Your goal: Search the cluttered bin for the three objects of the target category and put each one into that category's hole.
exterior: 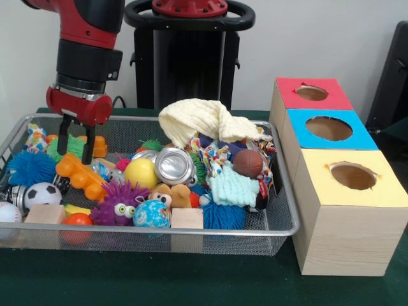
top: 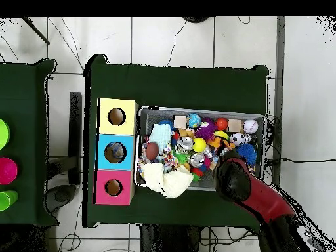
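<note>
Meanwhile, one wire bin (exterior: pixel 280 224) is sitting on the green table (exterior: pixel 159 280), and one gripper (exterior: pixel 77 142) is hanging over its left end in the front view, its two black fingers (exterior: pixel 91 148) standing apart with nothing between them, just above an orange toy (exterior: pixel 81 175) and a green spiky ball (exterior: pixel 71 146).

Three box holes are showing beside the bin: a red-topped hole (exterior: pixel 312 93), a blue-topped hole (exterior: pixel 329 128) and a yellow-topped hole (exterior: pixel 352 176), lined up in one row along the bin's short side.

Counting what is lying in the bin: one soccer ball (exterior: pixel 42 193), one baseball (exterior: pixel 7 212), one small brown football (exterior: pixel 248 162), one yellow ball (exterior: pixel 141 173), one globe ball (exterior: pixel 152 213), one purple fuzzy toy with eyes (exterior: pixel 120 204), several crushed cans (exterior: pixel 174 166), two wooden blocks (exterior: pixel 187 218), one pale yellow cloth (exterior: pixel 201 121) and one mint cloth (exterior: pixel 233 186). Which category is the target I cannot tell.

The football's long axis is running roughly front to back in the front view. The can at the centre is lying on its side with its round end facing the camera.

The overhead view is showing the red arm (top: pixel 252 190) covering the gripper, which only the front view is revealing; it is also showing coloured cups (top: pixel 5 169) on a second table (top: pixel 29 98), hidden from the front.
</note>
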{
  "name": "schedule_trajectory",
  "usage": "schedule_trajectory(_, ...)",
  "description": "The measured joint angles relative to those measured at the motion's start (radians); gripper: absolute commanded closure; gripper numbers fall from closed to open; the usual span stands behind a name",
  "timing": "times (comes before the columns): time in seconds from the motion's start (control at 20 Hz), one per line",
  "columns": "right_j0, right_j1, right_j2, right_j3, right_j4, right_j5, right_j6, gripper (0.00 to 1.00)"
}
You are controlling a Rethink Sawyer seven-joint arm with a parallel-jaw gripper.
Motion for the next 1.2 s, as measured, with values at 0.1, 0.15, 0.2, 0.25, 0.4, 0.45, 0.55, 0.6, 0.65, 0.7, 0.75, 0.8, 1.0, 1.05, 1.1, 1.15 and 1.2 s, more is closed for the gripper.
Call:
schedule_trajectory(0.1, 0.023, -0.026, -0.012, 0.000, 0.006, 0.032, 0.000, 0.00)
schedule_trajectory(0.15, 0.030, -0.033, -0.016, 0.000, 0.008, 0.042, 0.000, 0.00)
schedule_trajectory(0.2, 0.040, -0.041, -0.023, 0.000, 0.011, 0.056, 0.000, 0.00)
schedule_trajectory(0.25, 0.046, -0.046, -0.026, 0.000, 0.012, 0.064, 0.000, 0.00)
schedule_trajectory(0.4, 0.096, -0.094, -0.055, 0.001, 0.021, 0.147, 0.000, 0.00)
schedule_trajectory(0.45, 0.109, -0.107, -0.061, 0.001, 0.023, 0.171, 0.000, 0.00)
schedule_trajectory(0.55, 0.124, -0.125, -0.069, 0.002, 0.025, 0.202, 0.000, 0.00)
schedule_trajectory(0.6, 0.135, -0.144, -0.074, 0.002, 0.027, 0.231, 0.000, 0.00)
schedule_trajectory(0.65, 0.139, -0.155, -0.077, 0.002, 0.029, 0.243, 0.000, 0.00)
schedule_trajectory(0.7, 0.139, -0.163, -0.079, 0.002, 0.031, 0.248, 0.000, 0.00)
schedule_trajectory(0.75, 0.139, -0.172, -0.081, 0.003, 0.032, 0.253, 0.000, 0.00)
schedule_trajectory(0.8, 0.136, -0.176, -0.081, 0.003, 0.032, 0.252, 0.000, 0.00)
schedule_trajectory(1.0, 0.114, -0.171, -0.081, 0.003, 0.032, 0.239, 0.000, 0.00)
schedule_trajectory(1.05, 0.108, -0.167, -0.081, 0.004, 0.032, 0.232, 0.000, 0.00)
schedule_trajectory(1.1, 0.103, -0.163, -0.081, 0.004, 0.032, 0.226, 0.000, 0.00)
schedule_trajectory(1.15, 0.093, -0.153, -0.081, 0.004, 0.032, 0.210, 0.000, 0.00)
schedule_trajectory(1.2, 0.086, -0.144, -0.081, 0.005, 0.032, 0.196, 0.000, 0.00)
